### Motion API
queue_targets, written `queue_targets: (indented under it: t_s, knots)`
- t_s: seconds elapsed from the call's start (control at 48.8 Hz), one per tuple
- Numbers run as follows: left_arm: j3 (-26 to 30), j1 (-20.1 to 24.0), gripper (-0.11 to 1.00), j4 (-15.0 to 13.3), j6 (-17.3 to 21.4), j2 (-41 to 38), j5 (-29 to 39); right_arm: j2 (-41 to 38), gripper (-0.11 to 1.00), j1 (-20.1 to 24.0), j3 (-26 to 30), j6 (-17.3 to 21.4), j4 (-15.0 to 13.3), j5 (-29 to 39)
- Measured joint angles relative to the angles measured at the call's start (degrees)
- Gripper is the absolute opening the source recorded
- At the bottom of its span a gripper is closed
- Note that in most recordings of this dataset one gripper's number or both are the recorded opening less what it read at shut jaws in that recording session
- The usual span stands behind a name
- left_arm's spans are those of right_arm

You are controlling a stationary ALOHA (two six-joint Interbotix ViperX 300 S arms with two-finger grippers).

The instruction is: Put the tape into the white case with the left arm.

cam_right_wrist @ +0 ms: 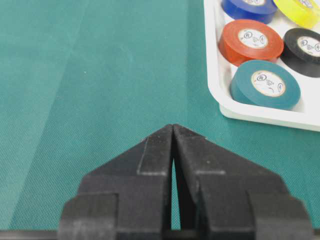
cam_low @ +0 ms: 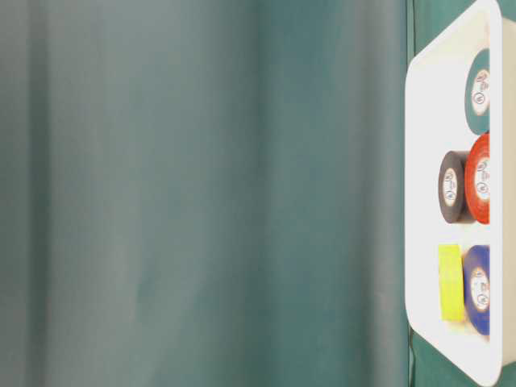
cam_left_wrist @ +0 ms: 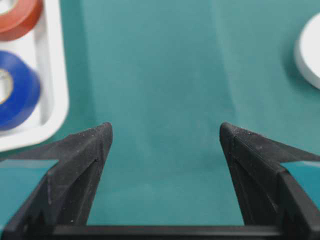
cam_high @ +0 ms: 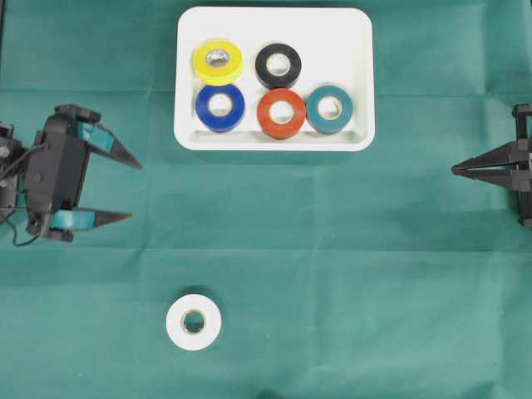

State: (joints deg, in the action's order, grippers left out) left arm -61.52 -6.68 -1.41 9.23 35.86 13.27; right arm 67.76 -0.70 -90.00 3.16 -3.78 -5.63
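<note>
On the green cloth (cam_high: pixel 332 274) the white case (cam_high: pixel 274 25) already holds five coloured rolls, while the left gripper (cam_high: pixel 137 191), jaws wide and empty, should swing toward the white tape (cam_high: pixel 194 322) lying well apart below, centre over it, then descend squarely; the right gripper (cam_high: pixel 455 169) rests closed.

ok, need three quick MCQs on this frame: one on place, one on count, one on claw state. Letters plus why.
1. Where is the white tape roll?
A. in the white case
B. on the green cloth
C. held by a claw

2. How many rolls lie in the case?
A. three
B. five
C. six

3. How does the left claw stand?
A. open, empty
B. shut on tape
C. shut, empty

Answers: 1 B, it lies alone on cloth below the case; 2 B, yellow, black, blue, red, teal; 3 A, its fingers are spread with only cloth between.
</note>
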Motion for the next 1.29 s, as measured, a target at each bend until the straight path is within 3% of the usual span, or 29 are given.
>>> queue_targets:
  t_s: [0.389, 0.635, 1.291]
  knots:
    - [-1.9, -8.1, 0.85, -0.1, -1.1, 3.2, 0.1, -0.1, -0.09, 0.0, 0.0, 0.0, 0.0, 0.0]
    - [-2.8, -11.0, 0.85, -0.1, -1.4, 3.5, 0.1, 0.0, -0.09, 0.0, 0.0, 0.0, 0.0, 0.0]
    - [-2.8, -12.0, 0.84, -0.1, -1.2, 3.5, 0.2, 0.0, -0.09, 0.0, 0.0, 0.0, 0.0, 0.0]
